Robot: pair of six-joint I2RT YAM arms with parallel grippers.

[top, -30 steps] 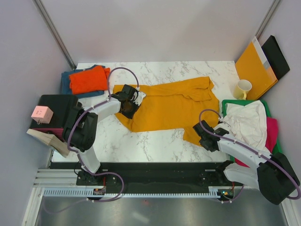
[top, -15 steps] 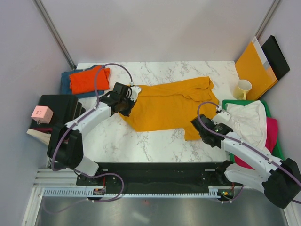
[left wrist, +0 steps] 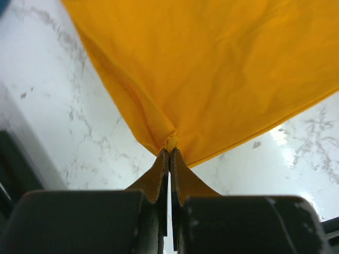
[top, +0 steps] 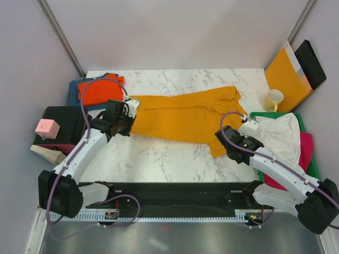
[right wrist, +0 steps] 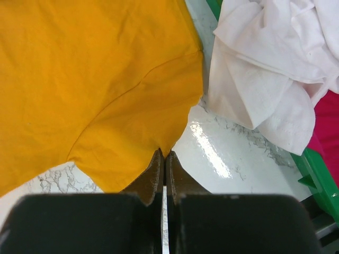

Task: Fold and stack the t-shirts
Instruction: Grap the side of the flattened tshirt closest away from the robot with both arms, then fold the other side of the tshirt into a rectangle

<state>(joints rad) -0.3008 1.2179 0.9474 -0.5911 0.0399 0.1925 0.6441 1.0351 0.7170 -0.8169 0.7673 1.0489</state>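
Our left arm [top: 85, 148] and right arm [top: 278, 166] wear white shells between bulky black joints. A purple-grey cable [top: 98, 80] loops along each arm and runs down to black bases at the near edge. The left hand [left wrist: 169, 153] and right hand [right wrist: 163, 156] are black, their fingers [left wrist: 159, 174] tapering to thin wedges.

You have a plain mustard-yellow t-shirt [top: 185, 117] against a white table [top: 159, 159] with grey marble veining. At the far left, the orange tee [top: 98, 90] and the teal-blue tee [top: 74, 89] are plain too. The white tee [top: 280, 137] and magenta tee [top: 306, 148] show against a green bin [right wrist: 315, 177]. Your mug [top: 274, 99] is pale yellow, the envelope [top: 286, 74] orange-brown, the small box [top: 46, 127] pink.
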